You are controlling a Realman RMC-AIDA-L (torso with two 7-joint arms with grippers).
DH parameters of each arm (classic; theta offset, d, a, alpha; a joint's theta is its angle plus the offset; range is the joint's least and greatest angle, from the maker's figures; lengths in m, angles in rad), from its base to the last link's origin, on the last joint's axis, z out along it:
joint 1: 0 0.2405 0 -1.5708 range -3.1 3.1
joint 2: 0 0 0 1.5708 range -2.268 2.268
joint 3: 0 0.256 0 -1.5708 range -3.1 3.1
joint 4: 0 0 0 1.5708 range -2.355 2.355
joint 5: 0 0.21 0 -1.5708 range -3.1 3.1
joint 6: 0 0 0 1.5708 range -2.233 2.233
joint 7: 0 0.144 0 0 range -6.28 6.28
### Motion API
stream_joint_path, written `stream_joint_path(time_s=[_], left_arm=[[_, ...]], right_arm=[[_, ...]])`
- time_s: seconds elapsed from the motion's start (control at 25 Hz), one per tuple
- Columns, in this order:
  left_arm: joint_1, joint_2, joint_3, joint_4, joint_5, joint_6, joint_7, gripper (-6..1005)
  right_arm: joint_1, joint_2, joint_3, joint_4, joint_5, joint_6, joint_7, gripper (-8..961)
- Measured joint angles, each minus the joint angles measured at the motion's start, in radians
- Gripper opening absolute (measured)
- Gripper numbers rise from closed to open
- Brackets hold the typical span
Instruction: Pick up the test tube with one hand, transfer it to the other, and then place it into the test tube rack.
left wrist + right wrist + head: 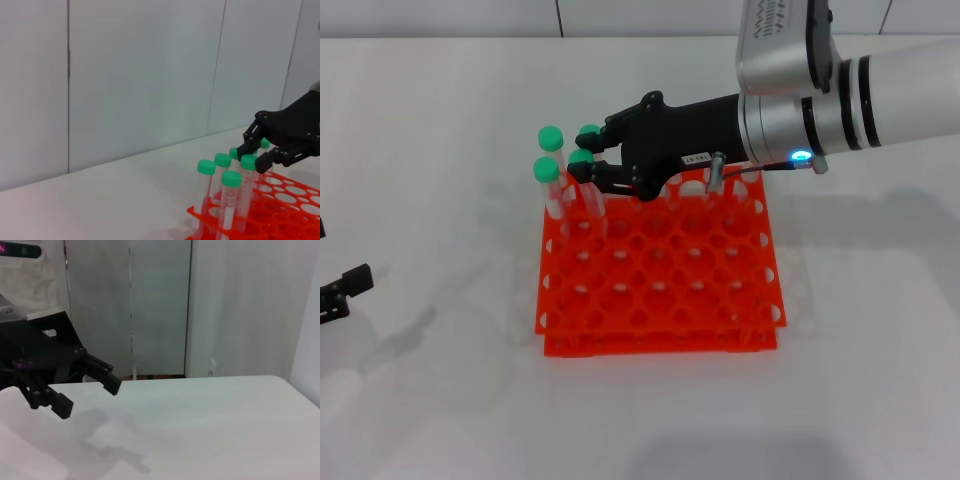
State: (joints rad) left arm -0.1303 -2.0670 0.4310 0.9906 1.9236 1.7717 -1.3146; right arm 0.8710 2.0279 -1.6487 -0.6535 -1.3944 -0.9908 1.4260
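A square bright orange-red plastic test tube rack (660,275) with a grid of round holes was seen standing on a white table (440,120), near the middle of the scene. At its far left corner a cluster of slim clear plastic tubes with green screw caps (215,172) was stood upright in the holes. The right gripper (588,160), black with a small white printed label and carried on a silver wrist with a blue ring light, was reached in from the right over the far edge of the rack. Its fingers (260,161) were set on either side of the green cap of one test tube (582,158), which was standing upright in a hole of the far left corner; whether the cap was actually clamped or merely flanked could not be told. The left gripper (342,292), black and unlabelled, was seen only partly at the left edge of the table, well apart from the rack; in the right wrist view (85,390) its fingers were held apart with nothing between them.
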Motion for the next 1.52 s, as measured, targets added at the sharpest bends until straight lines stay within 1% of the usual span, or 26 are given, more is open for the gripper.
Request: stream_joint_path(time_s=[0.32,0.44,0.6,0.72,0.76,0.8,0.84,0.88,1.08,1.2,1.24,1.28,1.36,1.48,1.52], left_arm=[[-0.003,0.001,0.000,0.000,0.000,0.000,0.000,892],[-0.003,0.001,0.000,0.000,0.000,0.000,0.000,892],[-0.003,0.001,-0.001,0.000,-0.004,0.004,0.000,892],[-0.002,0.004,-0.001,0.000,-0.006,0.007,-0.002,892],[-0.002,0.005,-0.001,0.000,-0.006,0.007,-0.003,892],[-0.002,0.008,-0.001,0.000,-0.006,0.009,-0.004,892],[-0.002,0.010,-0.002,0.000,-0.007,0.009,-0.005,892],[-0.002,0.010,-0.002,0.000,-0.007,0.009,-0.005,892],[-0.003,0.010,-0.002,0.000,-0.009,0.010,-0.007,892],[-0.003,0.011,-0.003,0.000,-0.014,0.010,-0.008,892],[-0.003,0.011,-0.003,0.000,-0.015,0.010,-0.007,892],[-0.003,0.012,-0.003,-0.001,-0.016,0.010,-0.006,892],[-0.003,0.015,0.000,-0.008,-0.017,0.011,-0.002,892],[-0.011,0.028,0.007,-0.039,-0.014,0.029,0.018,892],[-0.017,0.035,0.008,-0.054,-0.010,0.042,0.028,892]], right_arm=[[-0.006,0.000,0.000,-0.006,0.000,0.006,-0.003,424],[-0.011,-0.001,0.003,-0.016,0.009,-0.002,-0.003,455],[-0.049,-0.009,0.008,-0.069,0.012,-0.041,0.001,497],[-0.114,-0.016,0.032,-0.129,0.008,-0.090,0.001,497],[-0.145,-0.017,0.054,-0.151,0.003,-0.118,-0.001,497],[-0.178,-0.019,0.083,-0.170,-0.005,-0.147,-0.004,497],[-0.236,-0.020,0.143,-0.199,-0.021,-0.196,-0.009,497],[-0.236,-0.020,0.143,-0.199,-0.021,-0.196,-0.009,498],[-0.368,-0.019,0.292,-0.214,-0.039,-0.315,-0.084,498],[-0.450,-0.016,0.346,-0.210,-0.024,-0.351,-0.159,599],[-0.450,-0.016,0.346,-0.210,-0.024,-0.351,-0.159,633],[-0.493,-0.015,0.366,-0.189,0.000,-0.361,-0.212,667],[-0.506,-0.015,0.370,-0.167,0.019,-0.365,-0.239,745],[-0.515,-0.015,0.374,-0.099,0.063,-0.384,-0.300,862],[-0.515,-0.015,0.374,-0.082,0.072,-0.388,-0.311,864]])
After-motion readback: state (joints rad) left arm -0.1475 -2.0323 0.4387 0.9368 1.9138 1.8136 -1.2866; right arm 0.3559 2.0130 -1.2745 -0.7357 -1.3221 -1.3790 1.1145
